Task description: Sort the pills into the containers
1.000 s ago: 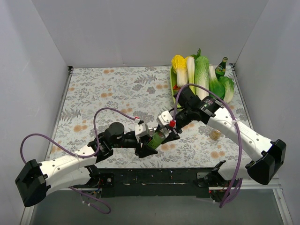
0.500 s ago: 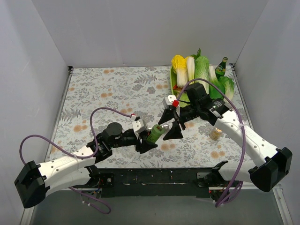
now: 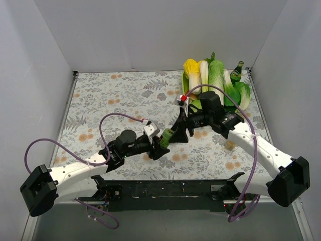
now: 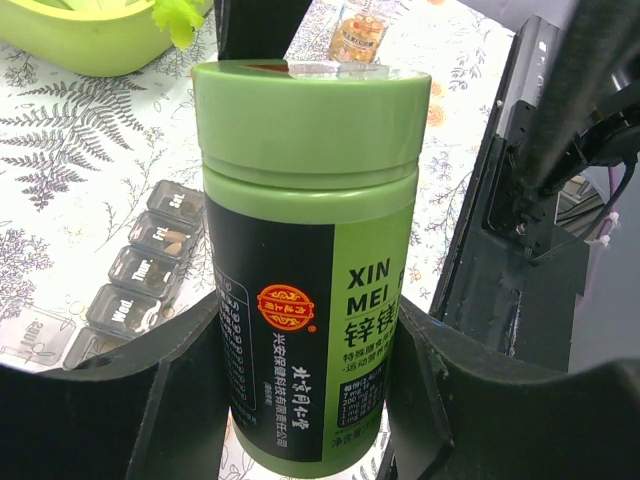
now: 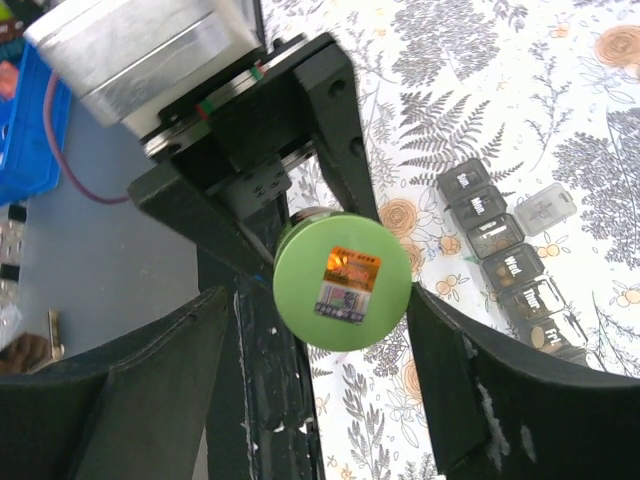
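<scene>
Grey translucent plastic compartment strip [image 5: 508, 262] lies flat on the floral tablecloth [image 3: 115, 95]. In the right wrist view it runs diagonally just right of the right gripper [image 5: 322, 298]. In the left wrist view it sits above the left finger of the left gripper [image 4: 310, 310]. It touches neither. Small square cells with day labels on the lids, one flap open, a few pills visible inside.

Left gripper is clamped on a green cylindrical plastic bottle [image 4: 310, 250] with a black label. Black fingers on both sides of the lower body, bottle off the table, cap end tilted toward the right arm.

Right gripper jaws are wide, flanking the smooth green cap [image 5: 342, 290]. Clear gap on one side, other side too close to call.

Both arms reach in low and meet mid-table.
</scene>
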Tool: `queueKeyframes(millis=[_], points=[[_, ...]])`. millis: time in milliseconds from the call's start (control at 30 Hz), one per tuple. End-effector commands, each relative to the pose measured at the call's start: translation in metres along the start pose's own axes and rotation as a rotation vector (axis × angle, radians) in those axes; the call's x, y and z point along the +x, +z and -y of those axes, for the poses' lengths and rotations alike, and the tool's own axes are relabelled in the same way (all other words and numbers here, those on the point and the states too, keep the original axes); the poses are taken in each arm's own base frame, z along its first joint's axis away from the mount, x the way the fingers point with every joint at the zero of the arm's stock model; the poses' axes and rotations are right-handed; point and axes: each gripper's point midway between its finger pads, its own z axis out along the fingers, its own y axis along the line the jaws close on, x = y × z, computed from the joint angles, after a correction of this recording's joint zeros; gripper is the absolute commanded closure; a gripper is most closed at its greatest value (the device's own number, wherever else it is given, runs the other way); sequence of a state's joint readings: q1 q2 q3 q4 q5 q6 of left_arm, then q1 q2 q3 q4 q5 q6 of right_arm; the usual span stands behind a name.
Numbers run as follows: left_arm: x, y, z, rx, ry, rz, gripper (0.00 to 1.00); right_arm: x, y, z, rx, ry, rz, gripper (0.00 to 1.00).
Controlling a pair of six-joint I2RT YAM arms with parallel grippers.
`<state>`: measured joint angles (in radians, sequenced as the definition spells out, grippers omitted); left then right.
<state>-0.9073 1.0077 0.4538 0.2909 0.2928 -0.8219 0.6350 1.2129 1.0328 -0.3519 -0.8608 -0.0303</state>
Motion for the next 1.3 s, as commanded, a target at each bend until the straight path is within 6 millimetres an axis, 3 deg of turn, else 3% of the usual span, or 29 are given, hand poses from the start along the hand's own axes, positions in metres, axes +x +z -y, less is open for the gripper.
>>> queueKeyframes(millis=[0,33,100,300,433,500,533,667,800,1033,1267], points=[[-0.035,0.004,0.000,-0.021,0.016,0.090,1.00,-0.019,0.003,0.007,0.038,0.031,0.052,0.26],[-0.035,0.005,0.000,-0.021,0.016,0.090,1.00,-0.018,0.005,0.007,0.027,0.041,0.048,0.29],[-0.036,0.005,0.000,-0.020,0.017,0.093,1.00,-0.017,0.006,0.007,0.010,0.049,0.044,0.46],[-0.031,0.002,0.005,0.010,0.035,0.078,1.00,-0.015,0.007,-0.008,-0.089,-0.014,0.036,0.72],[-0.025,-0.006,0.028,0.148,0.112,0.061,1.00,0.005,0.002,-0.067,-0.381,-0.327,0.016,0.79],[-0.025,-0.014,0.045,0.240,0.142,0.063,1.00,0.026,-0.002,-0.081,-0.468,-0.579,0.011,0.79],[-0.024,-0.017,0.049,0.261,0.143,0.056,1.00,0.032,-0.005,-0.085,-0.489,-0.623,0.007,0.78],[-0.020,-0.025,0.065,0.358,0.164,0.030,1.00,0.041,-0.006,-0.078,-0.491,-0.796,-0.049,0.76],[-0.019,-0.024,0.062,0.342,0.147,0.016,1.00,0.038,-0.001,-0.070,-0.468,-0.782,-0.066,0.72],[-0.026,-0.028,0.055,0.280,0.137,0.064,1.00,0.036,-0.006,-0.075,-0.431,-0.638,-0.069,0.45],[-0.032,-0.034,0.058,0.281,0.112,0.121,1.00,0.049,-0.012,-0.075,-0.414,-0.586,-0.063,0.42]])
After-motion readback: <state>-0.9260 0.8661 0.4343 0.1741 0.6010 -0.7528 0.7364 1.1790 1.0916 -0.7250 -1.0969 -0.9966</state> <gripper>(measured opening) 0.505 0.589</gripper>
